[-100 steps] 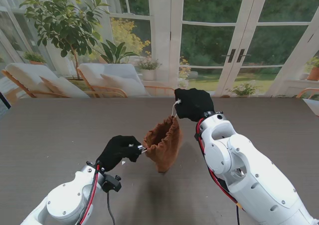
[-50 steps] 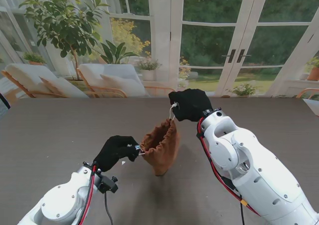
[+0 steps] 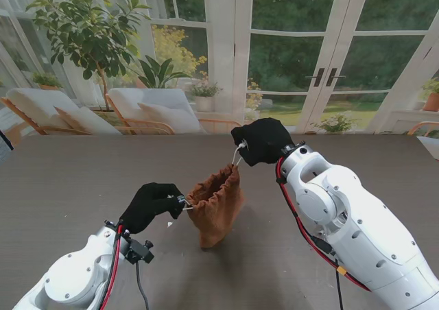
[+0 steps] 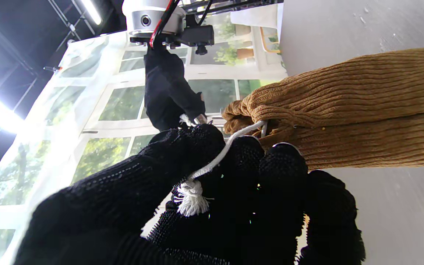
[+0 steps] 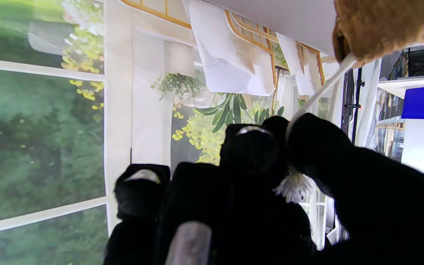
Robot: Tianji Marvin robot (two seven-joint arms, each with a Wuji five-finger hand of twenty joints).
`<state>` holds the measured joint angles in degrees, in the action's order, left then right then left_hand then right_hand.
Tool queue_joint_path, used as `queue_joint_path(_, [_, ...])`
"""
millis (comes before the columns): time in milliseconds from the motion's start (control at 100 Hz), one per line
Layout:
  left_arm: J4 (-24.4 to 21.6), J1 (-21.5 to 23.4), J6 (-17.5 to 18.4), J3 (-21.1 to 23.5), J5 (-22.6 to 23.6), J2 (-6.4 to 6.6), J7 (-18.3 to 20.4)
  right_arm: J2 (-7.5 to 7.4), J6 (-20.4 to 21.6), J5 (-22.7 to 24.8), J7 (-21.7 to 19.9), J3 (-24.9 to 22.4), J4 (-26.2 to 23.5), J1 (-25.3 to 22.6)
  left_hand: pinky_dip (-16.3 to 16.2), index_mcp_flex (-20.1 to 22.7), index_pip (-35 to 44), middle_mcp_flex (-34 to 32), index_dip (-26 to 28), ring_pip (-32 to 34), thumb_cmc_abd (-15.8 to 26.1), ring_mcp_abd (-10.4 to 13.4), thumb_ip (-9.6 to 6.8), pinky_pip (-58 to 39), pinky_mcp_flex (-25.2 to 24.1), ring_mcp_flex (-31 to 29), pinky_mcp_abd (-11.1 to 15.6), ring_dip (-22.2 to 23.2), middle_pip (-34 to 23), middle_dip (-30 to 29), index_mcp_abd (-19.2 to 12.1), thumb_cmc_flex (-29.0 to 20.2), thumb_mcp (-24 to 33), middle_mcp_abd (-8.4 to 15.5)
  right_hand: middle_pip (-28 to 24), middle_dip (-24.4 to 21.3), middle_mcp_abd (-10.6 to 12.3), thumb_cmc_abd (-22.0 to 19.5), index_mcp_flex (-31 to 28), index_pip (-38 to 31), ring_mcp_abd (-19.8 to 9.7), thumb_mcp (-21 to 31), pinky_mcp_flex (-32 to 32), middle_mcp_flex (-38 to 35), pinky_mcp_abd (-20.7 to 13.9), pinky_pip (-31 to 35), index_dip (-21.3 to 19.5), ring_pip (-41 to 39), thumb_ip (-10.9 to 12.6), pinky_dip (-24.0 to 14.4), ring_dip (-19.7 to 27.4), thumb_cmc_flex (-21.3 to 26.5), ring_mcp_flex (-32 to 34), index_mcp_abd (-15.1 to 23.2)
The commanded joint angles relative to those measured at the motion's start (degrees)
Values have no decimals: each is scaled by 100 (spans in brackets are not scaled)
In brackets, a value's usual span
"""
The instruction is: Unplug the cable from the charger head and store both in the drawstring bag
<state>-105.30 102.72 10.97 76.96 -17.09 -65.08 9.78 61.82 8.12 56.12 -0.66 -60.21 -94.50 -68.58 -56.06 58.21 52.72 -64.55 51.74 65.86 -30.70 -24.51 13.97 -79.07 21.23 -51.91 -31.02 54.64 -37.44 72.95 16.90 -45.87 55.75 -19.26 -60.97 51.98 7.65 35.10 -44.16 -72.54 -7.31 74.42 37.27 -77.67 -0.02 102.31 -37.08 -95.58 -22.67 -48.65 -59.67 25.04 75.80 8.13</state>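
A brown corduroy drawstring bag [image 3: 214, 207] hangs between my two hands above the table, its mouth gathered narrow. My left hand [image 3: 152, 204] is partly closed on the white drawstring [image 4: 215, 159] on the bag's left side. My right hand [image 3: 262, 142] is shut on the other drawstring [image 5: 318, 90] at the bag's far right and holds it higher. In the left wrist view the bag [image 4: 352, 110] fills the right half and the cord's frayed end shows between the fingers [image 4: 282, 173]. The cable and the charger head are not visible anywhere.
The dark table top [image 3: 68, 186] stretches to both sides of the bag. Behind the table's far edge stand lounge chairs [image 3: 144, 111], a potted plant [image 3: 82, 29] and glass doors.
The bag has shifted to the left and its mouth has drawn tighter. My left hand moved left and slightly nearer to me; my right hand turned a little in place.
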Motion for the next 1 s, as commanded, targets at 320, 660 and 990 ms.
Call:
queue_joint_path(320, [-56, 13, 74, 72, -192, 31, 302, -78, 174, 492, 34, 0, 108, 72, -94, 432, 447, -202, 65, 285, 332, 78, 139, -129, 101, -219, 289, 30, -113, -108, -254, 158, 206, 303, -164, 135, -263, 173, -112, -139, -1216, 672, 2979, -513, -157, 250, -110, -270, -124, 86, -103, 127, 24, -39])
queue_joint_path(660, [-126, 103, 147, 151, -203, 81, 492, -152, 474, 900, 47, 15, 207, 156, -33, 465, 461, -265, 43, 286, 345, 159, 130, -157, 215, -327, 268, -16, -108, -178, -283, 195, 222, 346, -225, 98, -223, 116, -82, -210, -1288, 619, 2999, -516, -249, 326, -56, -293, -125, 31, -153, 137, 26, -122])
queue_joint_path(990, [-216, 198, 219, 235, -307, 115, 662, -214, 655, 1208, -4, 38, 281, 237, 15, 463, 458, -298, 32, 313, 334, 172, 127, -174, 241, -375, 238, -19, -115, -228, -285, 196, 227, 342, -243, 86, -205, 127, -96, -218, -1339, 627, 3001, -512, -283, 321, -56, -276, -124, 25, -168, 135, 29, -106])
